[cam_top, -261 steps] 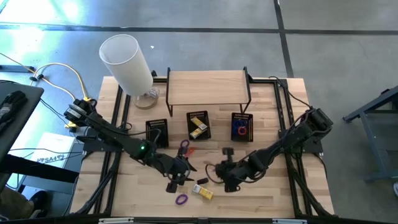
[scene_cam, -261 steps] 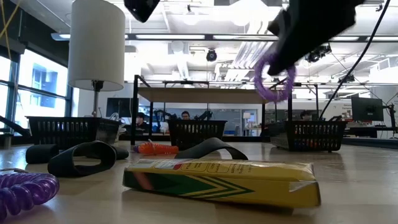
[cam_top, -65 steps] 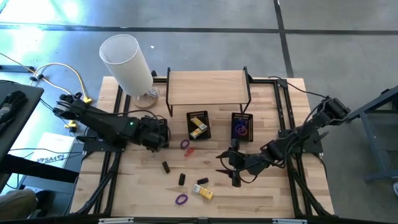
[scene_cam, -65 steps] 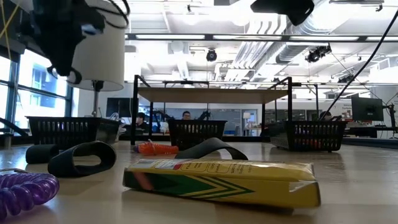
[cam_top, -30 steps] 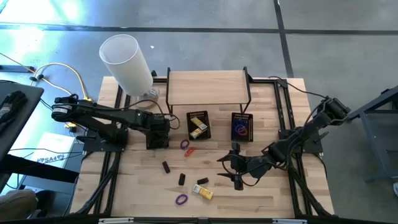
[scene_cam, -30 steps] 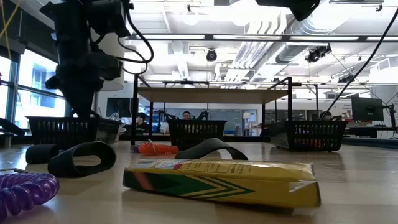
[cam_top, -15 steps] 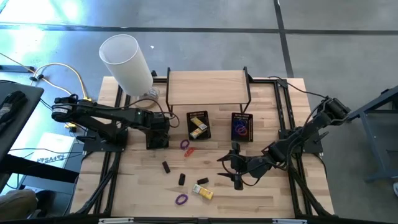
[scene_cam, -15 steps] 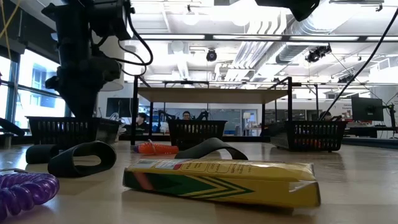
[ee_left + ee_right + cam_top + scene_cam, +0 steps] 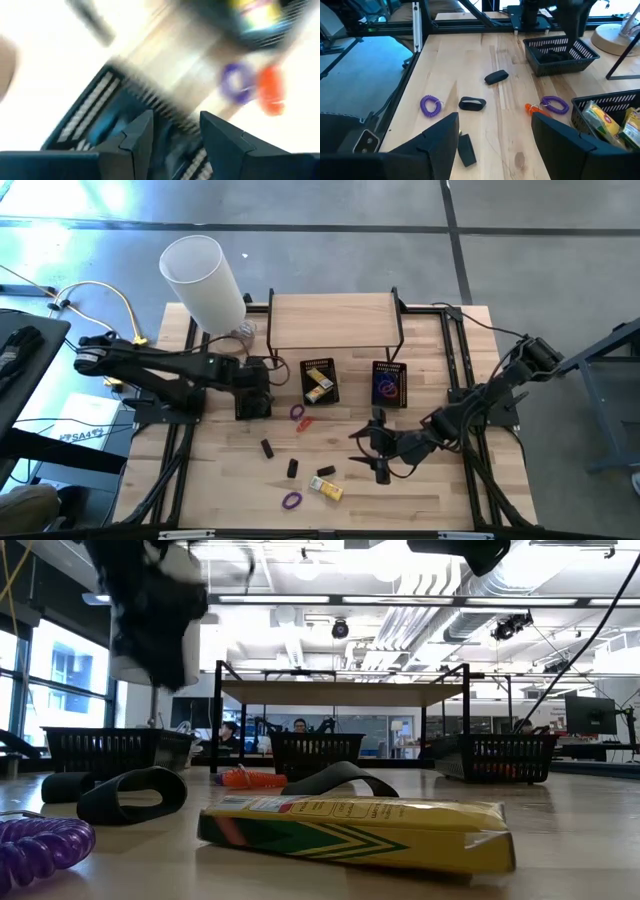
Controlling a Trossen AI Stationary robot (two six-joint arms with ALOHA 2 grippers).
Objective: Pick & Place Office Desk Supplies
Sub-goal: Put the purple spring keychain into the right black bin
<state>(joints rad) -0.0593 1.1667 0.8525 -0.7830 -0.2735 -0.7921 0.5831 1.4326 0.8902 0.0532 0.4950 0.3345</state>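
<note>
three black baskets [image 9: 318, 381] below the wooden shelf [image 9: 334, 319] already hold sorted supplies: dark pieces in the left one, yellow boxes in the middle, coiled bands in the right. still loose on the wooden table [image 9: 440, 490] are a purple coil [image 9: 291, 501], a yellow box [image 9: 327, 489], three black clips [image 9: 292, 468], and a purple and orange pair [image 9: 299, 415].

left gripper [image 9: 256, 385] hovers over the left basket, fingers apart, probably empty, though its view is smeared. right gripper [image 9: 378, 458] waits open near the front right. beyond lies a bright open office with ceiling lights.
</note>
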